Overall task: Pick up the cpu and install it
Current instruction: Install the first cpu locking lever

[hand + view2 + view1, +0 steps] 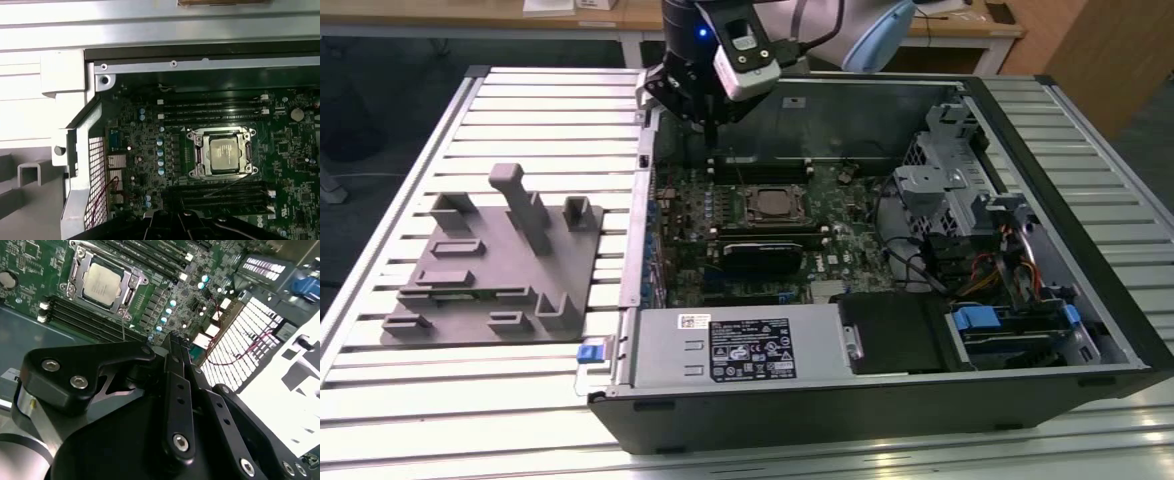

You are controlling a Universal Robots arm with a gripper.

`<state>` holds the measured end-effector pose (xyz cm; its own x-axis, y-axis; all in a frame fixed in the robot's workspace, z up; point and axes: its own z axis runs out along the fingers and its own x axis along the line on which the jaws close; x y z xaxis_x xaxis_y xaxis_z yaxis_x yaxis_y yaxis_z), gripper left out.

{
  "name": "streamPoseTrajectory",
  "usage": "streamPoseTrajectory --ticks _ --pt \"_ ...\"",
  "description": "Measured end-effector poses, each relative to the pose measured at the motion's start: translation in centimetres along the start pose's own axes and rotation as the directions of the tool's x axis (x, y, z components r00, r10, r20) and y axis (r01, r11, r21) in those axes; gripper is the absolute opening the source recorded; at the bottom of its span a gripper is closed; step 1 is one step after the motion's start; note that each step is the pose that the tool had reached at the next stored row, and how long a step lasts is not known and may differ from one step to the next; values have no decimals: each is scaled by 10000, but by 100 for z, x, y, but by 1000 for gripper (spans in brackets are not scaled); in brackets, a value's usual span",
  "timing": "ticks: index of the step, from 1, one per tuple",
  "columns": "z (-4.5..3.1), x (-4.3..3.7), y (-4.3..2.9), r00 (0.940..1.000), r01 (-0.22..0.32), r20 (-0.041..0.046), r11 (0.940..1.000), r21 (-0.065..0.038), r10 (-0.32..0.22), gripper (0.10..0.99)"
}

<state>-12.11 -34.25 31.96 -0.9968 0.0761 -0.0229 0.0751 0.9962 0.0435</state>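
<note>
- Computer case lies open on the slatted table; I hang over its rear corner, just above the board.
- Grey holder block sits on the table outside the case, well apart from my gripper; I see no chip on it from here.
- Motherboard is below and ahead of my gripper, in both wrist views.
- Socket sits ahead of my fingertips, near but apart; its metal frame looks closed down around the chip.
- The cpu is seated in that socket, pale metal top facing up, flat and square in the frame; also visible in the second wrist view and in the exterior view.
- My gripper holds nothing; fingers look pressed together, tips meeting with no gap and nothing between them.
- Judgement: pick and place look done, chip is in its seat. I cannot tell whether the retention lever is fully latched. I am clear of the socket, not touching it.
</note>
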Motion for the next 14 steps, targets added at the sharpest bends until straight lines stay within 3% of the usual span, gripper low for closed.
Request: streamPoseTrajectory --ticks 8,14 --pt "135 -18 154 10000 -1 -4 10000 -2 1 106" --pt "246 -18 193 10000 -1 -5 10000 -1 1 106"
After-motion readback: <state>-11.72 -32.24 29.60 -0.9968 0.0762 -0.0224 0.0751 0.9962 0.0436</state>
